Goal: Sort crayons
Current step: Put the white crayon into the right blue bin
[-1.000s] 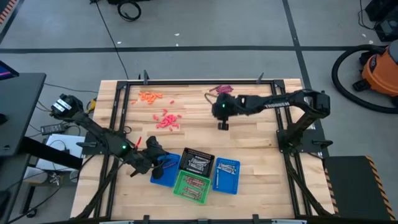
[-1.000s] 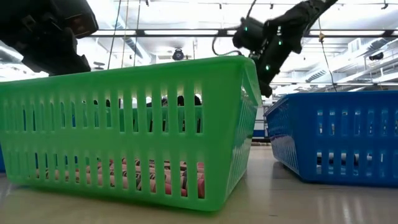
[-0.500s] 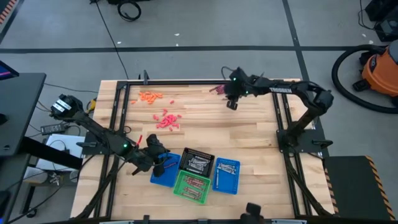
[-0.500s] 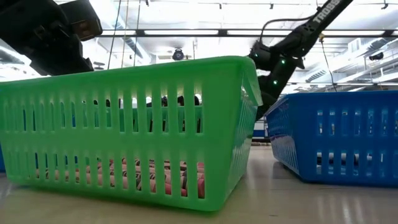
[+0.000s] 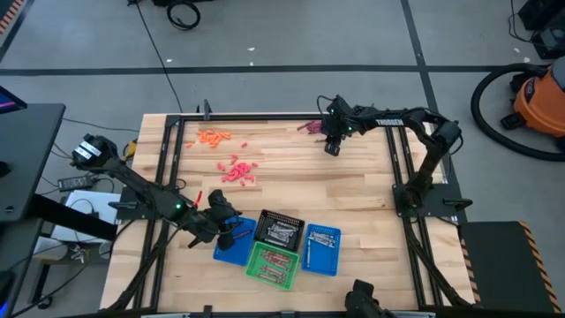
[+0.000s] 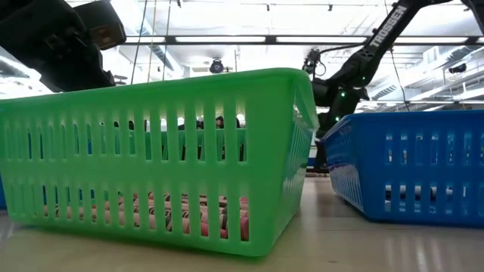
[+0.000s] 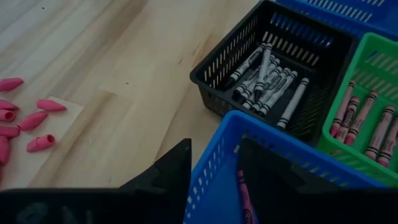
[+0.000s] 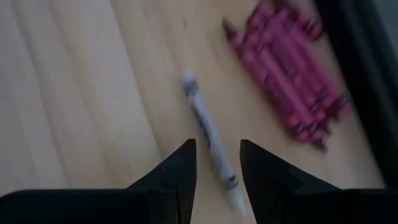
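Note:
My right gripper [image 5: 331, 147] hangs open near the table's far edge. In its wrist view a silvery-grey crayon [image 8: 208, 140] lies flat on the wood, running into the gap between the fingers of that gripper [image 8: 214, 151]. A heap of maroon crayons [image 8: 283, 74] lies just beyond [image 5: 311, 128]. My left gripper [image 5: 227, 231] stays open at the near left, its fingers [image 7: 180, 171] astride the wall of a blue basket [image 7: 214, 155]. A magenta crayon [image 7: 244, 199] lies inside that basket.
A black basket [image 5: 281, 231] holds grey crayons [image 7: 267, 74], and a green basket [image 5: 271, 263] holds reddish ones [image 7: 367, 121]. A second blue basket [image 5: 321, 249] stands to the right. Orange pieces [image 5: 213, 136] and pink pieces [image 5: 237, 170] lie at far left. Bare wood fills the middle.
My right gripper has swung from the table's middle toward the far edge, up beside the maroon heap, and has sunk a little. My left gripper has kept still at the blue basket.

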Motion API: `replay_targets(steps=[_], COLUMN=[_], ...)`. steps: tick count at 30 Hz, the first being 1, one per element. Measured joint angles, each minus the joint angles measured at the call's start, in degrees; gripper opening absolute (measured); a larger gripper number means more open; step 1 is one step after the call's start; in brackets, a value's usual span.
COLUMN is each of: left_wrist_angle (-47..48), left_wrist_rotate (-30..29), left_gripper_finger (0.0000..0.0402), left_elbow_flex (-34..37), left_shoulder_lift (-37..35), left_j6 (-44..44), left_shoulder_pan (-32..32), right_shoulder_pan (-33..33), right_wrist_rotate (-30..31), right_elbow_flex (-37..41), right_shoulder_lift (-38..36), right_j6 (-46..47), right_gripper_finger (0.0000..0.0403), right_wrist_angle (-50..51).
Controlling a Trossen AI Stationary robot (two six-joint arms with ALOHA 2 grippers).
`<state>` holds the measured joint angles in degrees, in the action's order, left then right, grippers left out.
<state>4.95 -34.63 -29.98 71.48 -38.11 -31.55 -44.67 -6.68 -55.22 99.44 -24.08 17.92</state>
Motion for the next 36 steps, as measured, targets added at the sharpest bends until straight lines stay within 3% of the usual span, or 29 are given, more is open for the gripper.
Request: replay_targets(steps=[9,13,17,24,36], left_wrist_angle=[0.0,0.0,0.0,0.0,-0.8], left_wrist_rotate=[0.0,0.0,0.0,0.0,0.0], left_gripper_finger=[0.0149,0.0149,0.0149,0.0149,0.0149], left_elbow_flex=[0.0,0.0,0.0,0.0,0.0], left_shoulder_lift=[0.0,0.0,0.0,0.0,0.0], left_j6=[1.1,1.5,1.5,1.5,1.3], left_shoulder_pan=[0.3,0.3,0.3,0.3,0.2], right_shoulder_pan=[-2.9,-2.2,-0.6,1.8,6.9], right_wrist_rotate=[-2.5,-0.3,3.2,4.6,4.2], right_elbow_flex=[-0.3,-0.3,-0.2,-0.1,0.2], right_shoulder_lift=[3.4,4.1,3.3,3.1,-1.3], right_j6=[-1.6,-3.3,-4.9,-6.0,-3.3], right_gripper_finger=[0.013,0.0127,0.01,0.0015,0.0012], right_wrist_angle=[1.8,2.3,2.1,2.5,3.6])
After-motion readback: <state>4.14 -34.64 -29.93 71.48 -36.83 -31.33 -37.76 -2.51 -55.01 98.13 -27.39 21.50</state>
